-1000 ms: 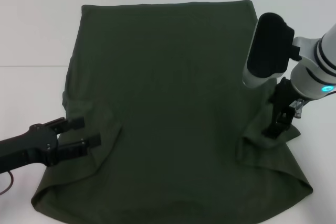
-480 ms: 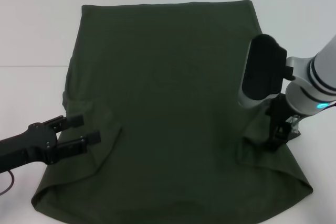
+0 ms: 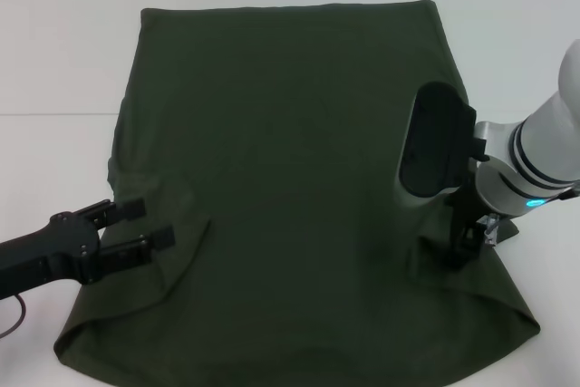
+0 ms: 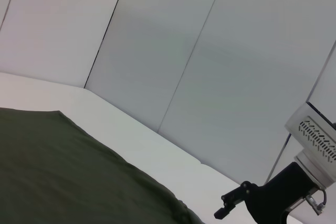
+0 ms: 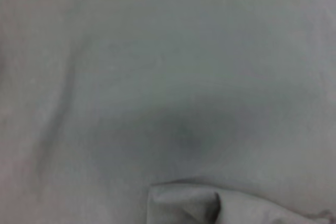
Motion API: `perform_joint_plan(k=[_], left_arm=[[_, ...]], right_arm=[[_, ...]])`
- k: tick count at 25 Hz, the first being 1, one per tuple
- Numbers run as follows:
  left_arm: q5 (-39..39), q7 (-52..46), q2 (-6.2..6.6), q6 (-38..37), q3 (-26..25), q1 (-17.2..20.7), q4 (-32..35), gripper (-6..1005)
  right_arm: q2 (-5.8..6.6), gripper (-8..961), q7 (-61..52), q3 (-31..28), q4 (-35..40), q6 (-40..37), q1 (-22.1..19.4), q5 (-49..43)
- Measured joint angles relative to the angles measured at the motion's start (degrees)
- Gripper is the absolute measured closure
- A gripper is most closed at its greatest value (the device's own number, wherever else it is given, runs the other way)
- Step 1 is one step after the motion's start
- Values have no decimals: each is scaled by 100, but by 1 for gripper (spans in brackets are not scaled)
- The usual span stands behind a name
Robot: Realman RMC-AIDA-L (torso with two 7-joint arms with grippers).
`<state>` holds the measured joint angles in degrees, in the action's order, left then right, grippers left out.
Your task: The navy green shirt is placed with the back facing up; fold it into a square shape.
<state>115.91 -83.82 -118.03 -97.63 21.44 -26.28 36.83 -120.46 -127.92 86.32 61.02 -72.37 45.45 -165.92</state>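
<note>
Navy green shirt (image 3: 290, 160), sleeves in: left tool (image 3: 145, 225) spread apart over its left sleeve, right tool (image 3: 462, 240) grip untellable; pinch both layers evenly before you lift.

This looks like a lab or robot test cell, not a home. The shirt (image 3: 281, 178) lies on a plain white table (image 3: 54, 61) that carries nothing else. Behind the table, the left wrist view shows a wall of large pale grey panels (image 4: 173, 51) joined by thin dark seams, without windows, shelves or decoration. Two robot arms reach in over the table: a black one (image 3: 36, 260) at the shirt's left edge and a white and grey one (image 3: 535, 160) at its right edge.
</note>
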Motion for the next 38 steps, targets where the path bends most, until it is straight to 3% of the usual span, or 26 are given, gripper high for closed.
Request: perform_joint_plan(k=[8,38], left_arm=[[1,-11,0,5,1,0,0,124],[2,-46,0,1,0,59,0,124]], right_arm=[[-12,71,-218,446,-34,376,-160,-15],[15,77,-668,925,-148,1201,-441,-194]])
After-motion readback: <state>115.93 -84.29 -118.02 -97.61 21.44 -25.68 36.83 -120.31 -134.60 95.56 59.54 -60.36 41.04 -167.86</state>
